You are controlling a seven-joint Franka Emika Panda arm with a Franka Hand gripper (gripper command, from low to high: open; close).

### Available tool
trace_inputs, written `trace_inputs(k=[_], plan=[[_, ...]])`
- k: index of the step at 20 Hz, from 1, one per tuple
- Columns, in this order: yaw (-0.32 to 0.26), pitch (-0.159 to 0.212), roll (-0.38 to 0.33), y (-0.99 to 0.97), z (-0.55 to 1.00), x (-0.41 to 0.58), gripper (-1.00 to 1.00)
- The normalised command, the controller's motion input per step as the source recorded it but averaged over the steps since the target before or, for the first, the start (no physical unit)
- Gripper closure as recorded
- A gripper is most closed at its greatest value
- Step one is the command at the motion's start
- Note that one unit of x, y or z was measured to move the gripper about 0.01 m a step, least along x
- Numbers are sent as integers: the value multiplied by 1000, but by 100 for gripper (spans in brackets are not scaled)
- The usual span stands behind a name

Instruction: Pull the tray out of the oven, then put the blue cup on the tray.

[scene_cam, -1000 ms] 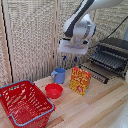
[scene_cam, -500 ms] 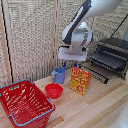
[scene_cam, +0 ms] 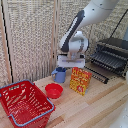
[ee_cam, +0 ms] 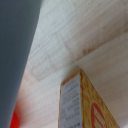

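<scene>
The blue cup [scene_cam: 60,75] stands upright on the wooden table [scene_cam: 95,107], near its back edge, handle toward the exterior view's left. It looks like light, stiff, smooth plastic; the rim wall or the handle offers the best hold. The gripper [scene_cam: 65,64] hovers directly above it; its jaws are open. Beside the cup stand a red bowl [scene_cam: 53,90] and a yellow box [scene_cam: 79,80]. The tray [scene_cam: 107,61] projects from the oven [scene_cam: 116,51].
</scene>
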Motion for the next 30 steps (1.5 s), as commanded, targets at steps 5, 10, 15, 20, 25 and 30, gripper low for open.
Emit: trace_inputs(k=[5, 10, 15, 20, 25, 30], plan=[[0, 0, 3, 0, 0, 12, 100], [-4, 5, -4, 95, -1, 95, 100], [2, 1, -1, 107, 0, 66, 100], [-11, 0, -2, 31, 0, 33, 100], [0, 0, 0, 0, 8, 10, 100], [-93, 0, 24, -38, 166, 132, 100]])
